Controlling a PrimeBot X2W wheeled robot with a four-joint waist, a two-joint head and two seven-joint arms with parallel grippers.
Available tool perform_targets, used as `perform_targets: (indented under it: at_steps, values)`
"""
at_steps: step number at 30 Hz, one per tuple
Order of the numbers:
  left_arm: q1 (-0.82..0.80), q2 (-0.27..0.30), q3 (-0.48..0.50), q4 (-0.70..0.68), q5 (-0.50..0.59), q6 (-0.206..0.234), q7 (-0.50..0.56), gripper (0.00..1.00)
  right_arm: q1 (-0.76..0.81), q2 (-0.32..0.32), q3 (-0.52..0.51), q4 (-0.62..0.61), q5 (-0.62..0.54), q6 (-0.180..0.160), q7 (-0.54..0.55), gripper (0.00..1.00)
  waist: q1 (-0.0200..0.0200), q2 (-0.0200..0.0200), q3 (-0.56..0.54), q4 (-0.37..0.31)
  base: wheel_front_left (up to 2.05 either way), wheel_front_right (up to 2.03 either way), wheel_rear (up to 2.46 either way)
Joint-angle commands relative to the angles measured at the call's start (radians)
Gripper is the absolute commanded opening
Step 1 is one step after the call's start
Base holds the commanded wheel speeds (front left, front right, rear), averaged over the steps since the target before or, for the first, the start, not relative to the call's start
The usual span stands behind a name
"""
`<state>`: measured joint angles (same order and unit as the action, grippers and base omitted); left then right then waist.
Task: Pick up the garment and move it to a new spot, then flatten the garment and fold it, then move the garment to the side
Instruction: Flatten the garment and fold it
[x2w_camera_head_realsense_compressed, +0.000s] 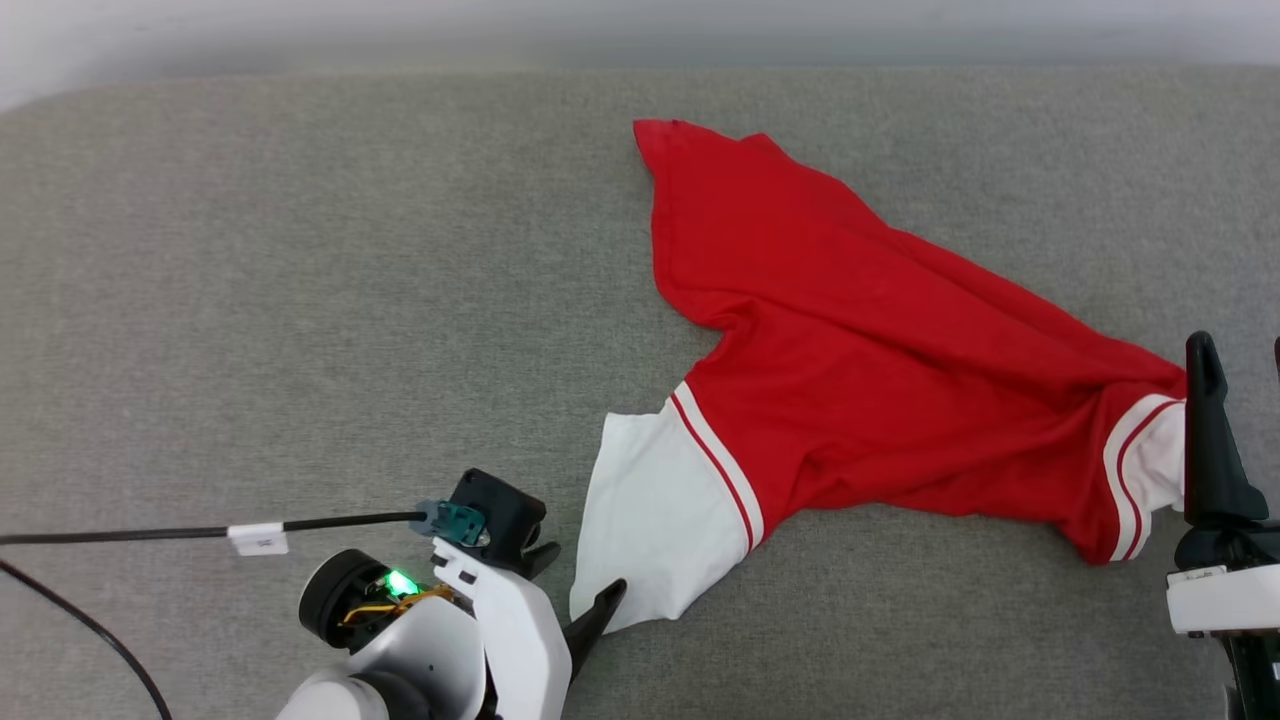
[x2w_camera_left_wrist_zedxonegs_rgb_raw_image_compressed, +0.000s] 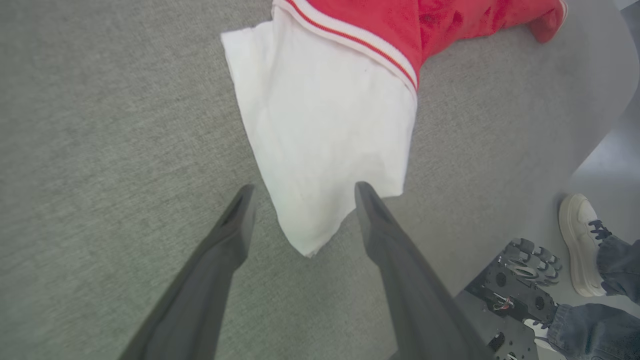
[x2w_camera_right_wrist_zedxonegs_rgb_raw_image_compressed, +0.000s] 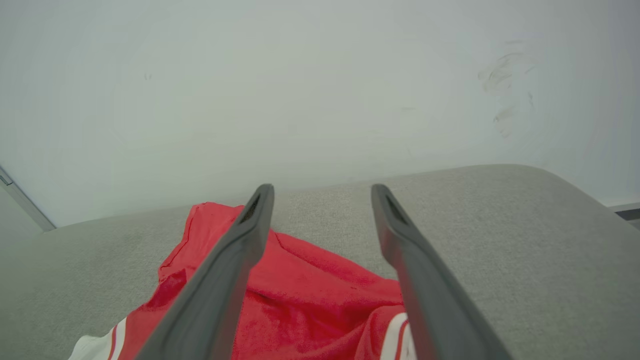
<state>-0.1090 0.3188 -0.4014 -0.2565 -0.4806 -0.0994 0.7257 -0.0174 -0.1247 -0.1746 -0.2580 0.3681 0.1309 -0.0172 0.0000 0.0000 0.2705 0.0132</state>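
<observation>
Spreading across grey fabric surface (x2w_camera_head_realsense_compressed: 300, 250), red garment (x2w_camera_head_realsense_compressed: 850, 350), pale wall (x2w_camera_right_wrist_zedxonegs_rgb_raw_image_compressed: 300, 75) behind, left tool (x2w_camera_left_wrist_zedxonegs_rgb_raw_image_compressed: 303, 187) and right tool (x2w_camera_right_wrist_zedxonegs_rgb_raw_image_compressed: 321, 187) gaping, empty

Grey fabric-covered table (x2w_camera_head_realsense_compressed: 300, 250) against a plain pale wall (x2w_camera_right_wrist_zedxonegs_rgb_raw_image_compressed: 320, 75); smooth grey floor (x2w_camera_left_wrist_zedxonegs_rgb_raw_image_compressed: 610, 165) beside.

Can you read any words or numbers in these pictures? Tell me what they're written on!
No words or numbers can be read here.
The white tag on the black cable: too small and blurred to read.
The garment: the side facing up is plain red, with white sleeves and striped trim; no letters or numbers show on it.
</observation>
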Motion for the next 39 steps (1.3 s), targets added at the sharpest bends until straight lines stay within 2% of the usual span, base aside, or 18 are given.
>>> perform_targets:
  at_steps: [1,13,14,16,21,24,29,35,39]
  values:
    - [-0.013,0.006,-0.007,0.01,0.006,0.002,0.013,1.0,-0.013,0.0,0.001,0.005,-0.003,0.0,-0.004,1.0,0.0,0.0,0.024,-0.014,0.0,0.0,0.0]
    - [-0.025,0.0,-0.03,0.183,0.036,0.018,0.0,1.0,-0.028,-0.017,0.018,0.023,-0.028,0.0,-0.004,1.0,0.0,0.0,0.064,-0.037,0.0,0.0,0.0]
    - [-0.03,-0.004,-0.029,0.21,0.034,0.016,-0.017,0.0,-0.03,-0.021,0.023,0.026,-0.035,0.0,-0.004,1.0,0.0,0.0,0.067,-0.038,0.0,0.0,0.0]
    - [-0.038,-0.006,-0.025,0.225,0.034,0.013,-0.043,0.0,-0.031,-0.022,0.021,0.028,-0.038,0.0,-0.005,1.0,0.0,0.0,0.064,-0.037,0.0,0.0,0.0]
    - [-0.074,-0.02,0.048,0.247,0.053,0.043,-0.214,0.0,-0.006,-0.03,0.03,0.041,-0.046,0.0,0.01,1.0,0.0,0.0,0.029,-0.023,0.0,0.0,0.0]
    - [-0.076,-0.025,0.078,0.268,0.05,0.047,-0.291,0.0,0.006,-0.049,0.049,0.053,-0.053,0.0,0.032,1.0,0.0,0.0,0.003,-0.012,0.0,0.0,0.0]
    - [-0.075,-0.026,0.144,0.278,0.027,0.074,-0.376,0.0,0.023,-0.059,0.042,0.06,-0.051,0.0,0.052,1.0,0.0,0.0,-0.029,0.01,0.0,0.0,0.0]
    - [-0.008,0.006,0.237,0.266,-0.001,0.115,-0.439,0.0,0.049,-0.066,0.046,0.074,-0.046,0.0,0.086,1.0,0.0,0.0,-0.061,0.037,0.0,0.0,0.0]
    - [0.056,0.024,0.254,0.26,-0.016,0.127,-0.421,0.0,0.061,-0.067,0.048,0.089,-0.04,0.0,0.101,1.0,0.0,0.0,-0.069,0.052,0.0,0.0,0.0]
